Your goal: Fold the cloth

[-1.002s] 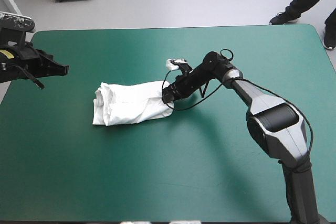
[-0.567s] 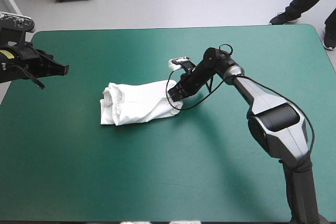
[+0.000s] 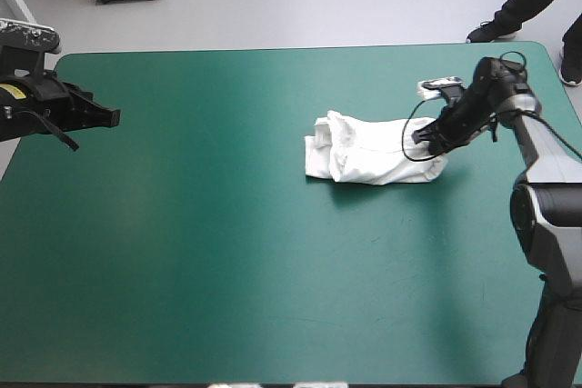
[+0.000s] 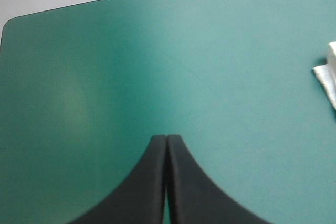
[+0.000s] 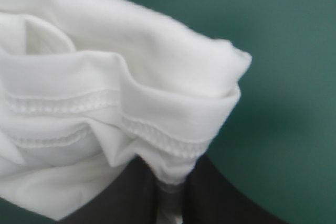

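White cloth lies on the right half of the table. That is the T-shirt (image 3: 373,156), a folded, lumpy bundle on the teal-green cover (image 3: 209,261). Its long side runs from left to right. One end points to the middle of the table, and it looks thick and rumpled there. The other end points to the table's right edge.

Your right gripper (image 3: 426,138) is at that right end. Its arm reaches in from the right side, and the gripper sits low on the cloth. In the right wrist view you can see its black fingers (image 5: 226,195) pinched almost together. A bit of the T-shirt (image 5: 105,103) is squeezed between them, so the gripper is clamped on the cloth. Just ahead of the fingers the cloth bunches up in soft layers, and you can see stitched hems (image 5: 157,137) on them. Beside the cloth you see the teal-green cover.

Your left gripper (image 3: 114,118) is far away from the T-shirt, by the table's left edge. It touches nothing. In the left wrist view its two black fingers (image 4: 152,182) are pressed together into one point, and nothing is between them. It hangs over the cover. A small white corner of the T-shirt (image 4: 328,74) shows far ahead of it, off to one side.
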